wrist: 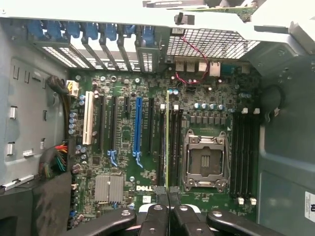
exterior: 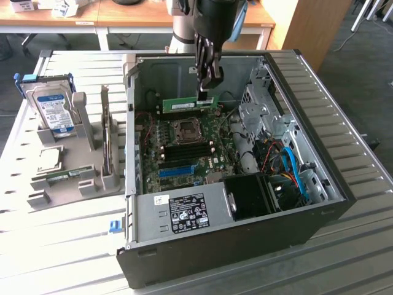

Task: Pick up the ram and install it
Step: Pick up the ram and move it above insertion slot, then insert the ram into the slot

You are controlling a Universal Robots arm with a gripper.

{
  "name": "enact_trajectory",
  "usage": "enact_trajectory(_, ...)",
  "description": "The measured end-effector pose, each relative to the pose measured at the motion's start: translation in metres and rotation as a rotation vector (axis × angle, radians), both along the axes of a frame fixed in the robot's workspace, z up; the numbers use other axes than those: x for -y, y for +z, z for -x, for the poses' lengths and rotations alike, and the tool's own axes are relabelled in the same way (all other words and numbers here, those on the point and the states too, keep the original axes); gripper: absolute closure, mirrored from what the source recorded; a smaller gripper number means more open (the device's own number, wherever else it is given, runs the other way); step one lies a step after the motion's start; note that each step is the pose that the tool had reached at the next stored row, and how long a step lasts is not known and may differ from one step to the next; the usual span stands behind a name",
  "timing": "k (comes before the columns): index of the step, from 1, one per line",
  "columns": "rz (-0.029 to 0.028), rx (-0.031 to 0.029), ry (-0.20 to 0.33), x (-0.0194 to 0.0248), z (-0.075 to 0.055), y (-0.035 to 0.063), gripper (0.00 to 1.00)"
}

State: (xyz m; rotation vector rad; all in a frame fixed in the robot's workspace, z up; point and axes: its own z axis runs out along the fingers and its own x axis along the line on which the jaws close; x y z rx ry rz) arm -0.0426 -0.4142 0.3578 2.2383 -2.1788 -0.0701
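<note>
Claw (exterior: pixel 206 92) clamped narrow on the ram (exterior: pixel 184 106), pinching its top edge near one end. The stick hangs level, long side flat, chips side-on to the exterior camera. It's inside the open PC case (exterior: pixel 344 184), held up off the motherboard close to the CPU socket (exterior: pixel 186 129).

Wrist view: the ram (wrist: pixel 167 142) is edge-on, a thin green line running out from between the fingers (wrist: pixel 156 216). It lies parallel to the black memory slots (wrist: pixel 175 147) just beside the CPU socket (wrist: pixel 205 160), on the side toward the blue slot strip (wrist: pixel 138 125). Can't tell whether its lower edge touches a slot. More black slots (wrist: pixel 243 152) sit on the socket's opposite side.

Hard drive (exterior: pixel 54 109) stands upright in the grey holder rack (exterior: pixel 86 178) outside the case, well apart from the socket.
</note>
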Motion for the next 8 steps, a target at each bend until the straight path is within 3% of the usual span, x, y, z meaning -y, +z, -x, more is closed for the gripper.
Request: enact_trajectory(8, 0.0000, 0.0000, 0.000, -0.0010, 0.0000, 0.0000, 0.88)
